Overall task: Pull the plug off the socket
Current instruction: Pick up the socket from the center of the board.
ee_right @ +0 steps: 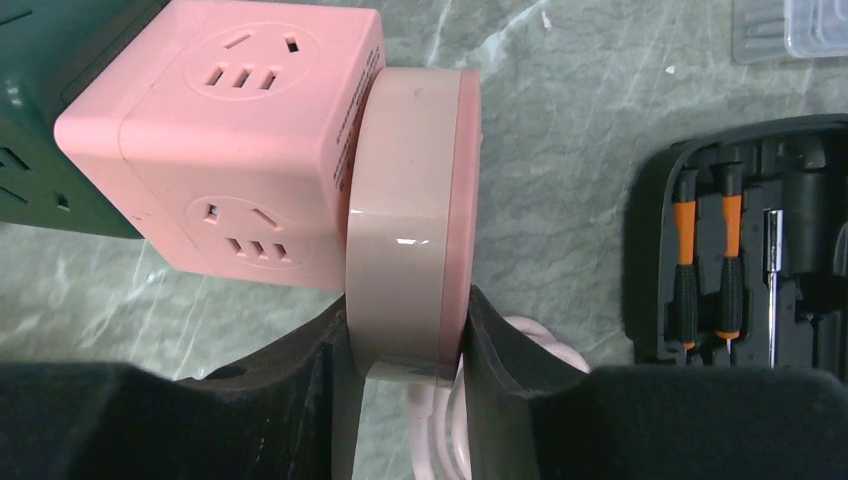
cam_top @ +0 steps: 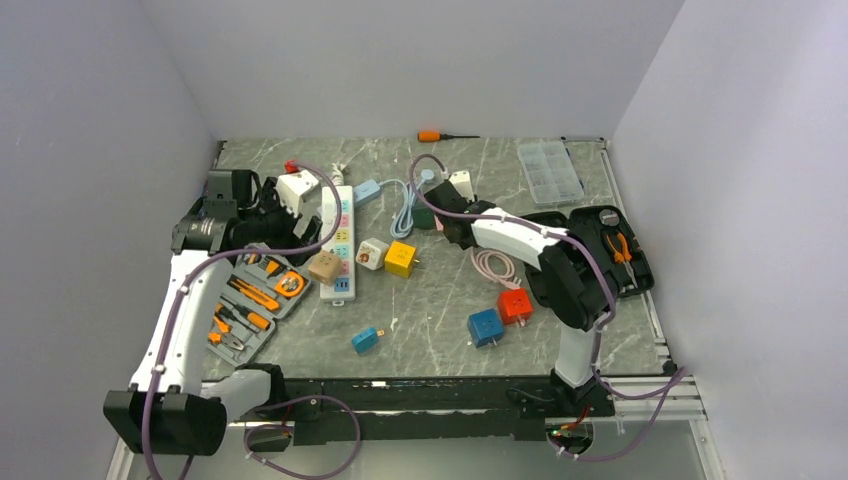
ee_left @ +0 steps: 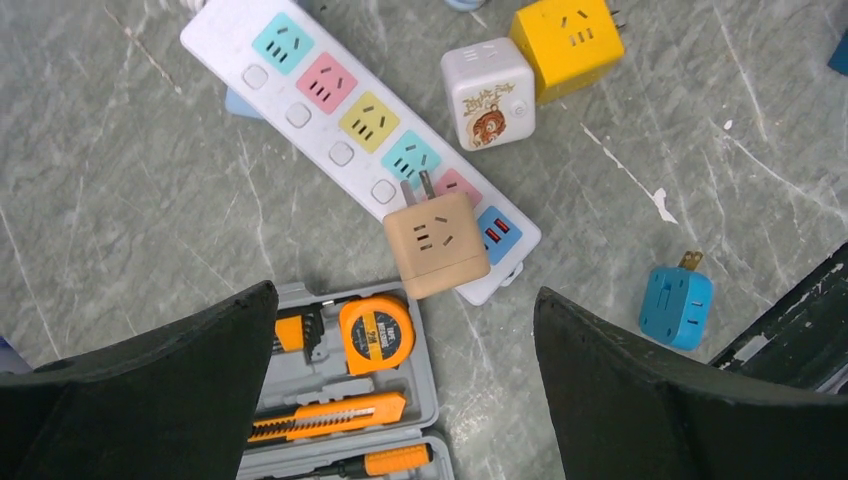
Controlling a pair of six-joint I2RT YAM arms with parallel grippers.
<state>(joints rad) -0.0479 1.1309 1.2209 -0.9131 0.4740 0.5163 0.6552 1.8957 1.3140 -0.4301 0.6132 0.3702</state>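
Note:
The socket (cam_top: 340, 245), a long white power strip (ee_left: 345, 155) with pastel outlets, lies left of centre. A tan cube adapter (ee_left: 436, 243) rests across its near end with its prongs showing. My left gripper (ee_left: 405, 295) hangs open above the strip's end and the tool case, holding nothing. At centre, my right gripper (ee_right: 408, 305) is shut on a round pink plug (ee_right: 410, 220) whose flat face sits against a pink cube outlet (ee_right: 230, 140). Both fingers press the plug's faces. Its pink cable (ee_right: 430, 420) runs under the fingers.
An open grey tool case (ee_left: 340, 400) lies below the left gripper. A dark green cube (ee_right: 40, 100) touches the pink cube. A black tool case (ee_right: 740, 250) sits at right. White (ee_left: 488, 92), yellow (ee_left: 568, 42) and blue (ee_left: 675, 305) cubes lie nearby.

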